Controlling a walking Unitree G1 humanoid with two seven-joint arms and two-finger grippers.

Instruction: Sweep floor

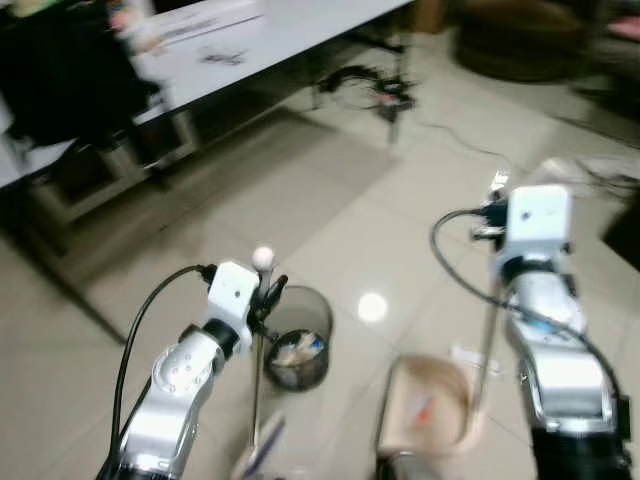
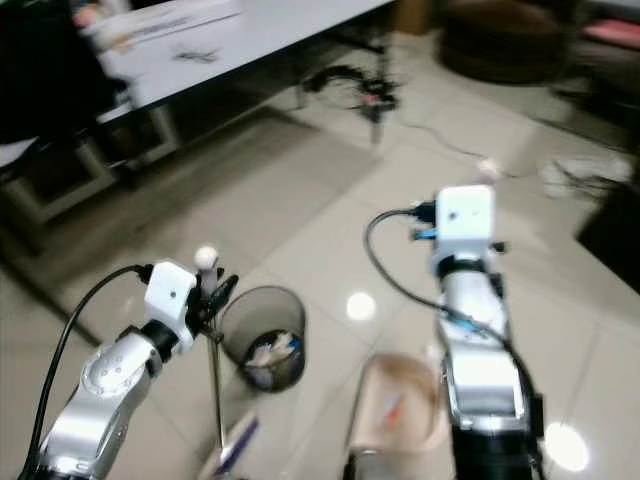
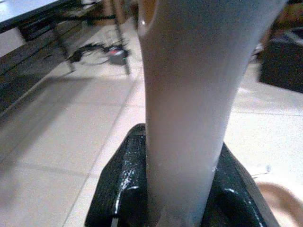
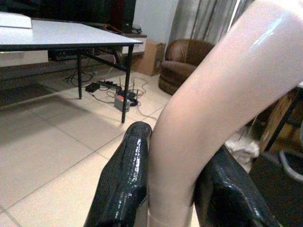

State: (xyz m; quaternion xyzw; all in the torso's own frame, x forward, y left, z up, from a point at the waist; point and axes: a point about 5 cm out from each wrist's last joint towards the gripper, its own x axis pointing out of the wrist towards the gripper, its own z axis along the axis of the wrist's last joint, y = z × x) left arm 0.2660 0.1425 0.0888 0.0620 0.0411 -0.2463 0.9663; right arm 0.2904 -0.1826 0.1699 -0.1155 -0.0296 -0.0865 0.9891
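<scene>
Head views: the left pincer (image 1: 268, 290) is clenched on the upper end of a thin broom handle (image 1: 257, 375), just below its white knob. The handle runs down past the near-left edge of a dark mesh wastebasket (image 1: 297, 338) standing on the tiled floor (image 1: 330, 210); the wastebasket holds scraps. The broom's lower end is blurred and cannot be made out clearly. The right pincer (image 2: 478, 176) holds the top of a pale dustpan handle (image 1: 487, 340) well to the right of the wastebasket. The beige dustpan (image 1: 428, 405) rests on the floor just right of and nearer than the wastebasket, with a small reddish item inside. A white worktop (image 1: 250, 40) stands far beyond the wastebasket, cables and a power strip (image 1: 375, 90) under its right end.

Left wrist view: the black fingers (image 3: 118, 189) sit on either side of the pale broom handle, touching it.

Right wrist view: two black fingers (image 4: 124, 184) grip the pale curved dustpan handle between them. A brown armchair (image 4: 187, 61) stands beyond the worktop's end.
</scene>
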